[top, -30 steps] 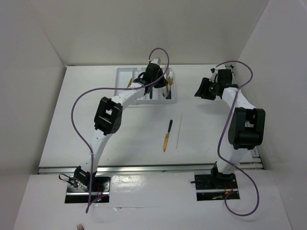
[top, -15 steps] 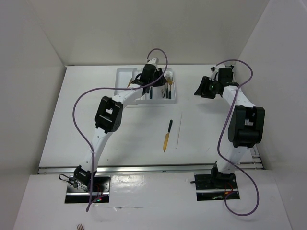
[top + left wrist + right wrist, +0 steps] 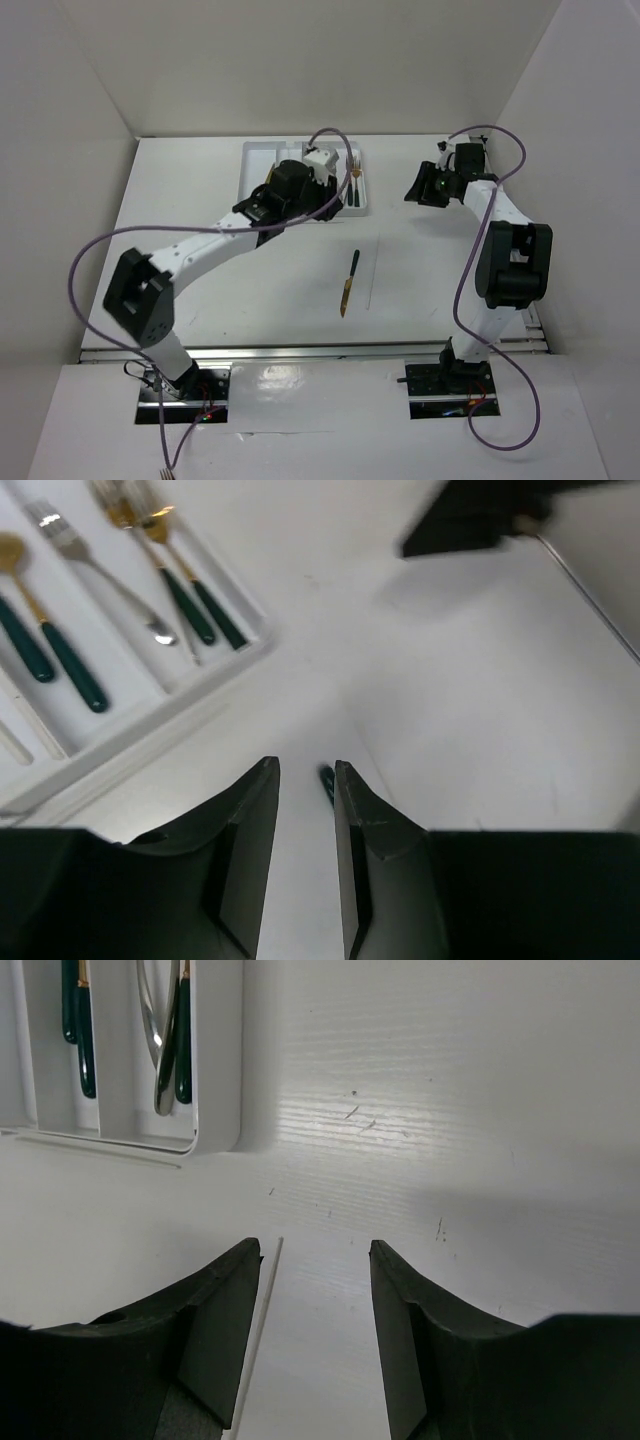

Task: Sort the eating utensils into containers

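Left gripper (image 3: 305,770): blunt black fingers slightly parted, empty, well above the matte white table (image 3: 250,270).
Knife (image 3: 348,282): gold blade, dark teal handle, loose mid-table beside a thin pale stick (image 3: 262,1310).
Tray (image 3: 150,730): shallow white plastic, holding gold-and-teal forks (image 3: 190,590) and a silver fork (image 3: 100,565).
Right gripper (image 3: 315,1250): fingers wide apart, empty, right of the tray.
Arms: left raised high over the table; right folded upright.

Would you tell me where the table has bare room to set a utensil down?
Bare table lies left of the tray, and between the pale stick and the right arm. Crowded: around the knife and under the left arm.
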Action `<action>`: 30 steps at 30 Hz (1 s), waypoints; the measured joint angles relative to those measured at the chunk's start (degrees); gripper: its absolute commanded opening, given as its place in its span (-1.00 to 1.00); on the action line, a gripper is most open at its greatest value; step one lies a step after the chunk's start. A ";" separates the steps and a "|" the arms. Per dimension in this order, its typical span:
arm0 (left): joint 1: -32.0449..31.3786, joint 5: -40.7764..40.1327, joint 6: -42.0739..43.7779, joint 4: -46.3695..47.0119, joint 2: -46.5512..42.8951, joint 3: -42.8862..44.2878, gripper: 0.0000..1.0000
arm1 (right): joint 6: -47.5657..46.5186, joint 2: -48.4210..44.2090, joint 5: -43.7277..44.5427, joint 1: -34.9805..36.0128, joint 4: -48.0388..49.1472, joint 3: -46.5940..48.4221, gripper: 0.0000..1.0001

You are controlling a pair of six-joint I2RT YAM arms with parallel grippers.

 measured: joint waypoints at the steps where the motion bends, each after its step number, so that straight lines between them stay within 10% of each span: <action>1: -1.75 0.11 1.01 0.02 -4.46 -2.47 -0.17 | -0.42 -0.17 -0.15 0.00 0.02 -0.31 0.11; 11: -4.20 2.84 6.49 -10.45 -14.27 -13.68 -0.27 | -17.77 -1.92 -11.98 0.92 -3.85 -1.79 0.08; 20: 6.19 1.53 4.52 -14.51 -14.64 -14.16 -0.27 | -71.63 -8.92 -25.73 11.02 -24.72 -2.56 0.08; 30: 15.50 4.09 3.02 -18.86 -15.41 -9.92 -0.27 | -114.44 -4.85 -19.30 17.73 -43.19 -2.21 0.08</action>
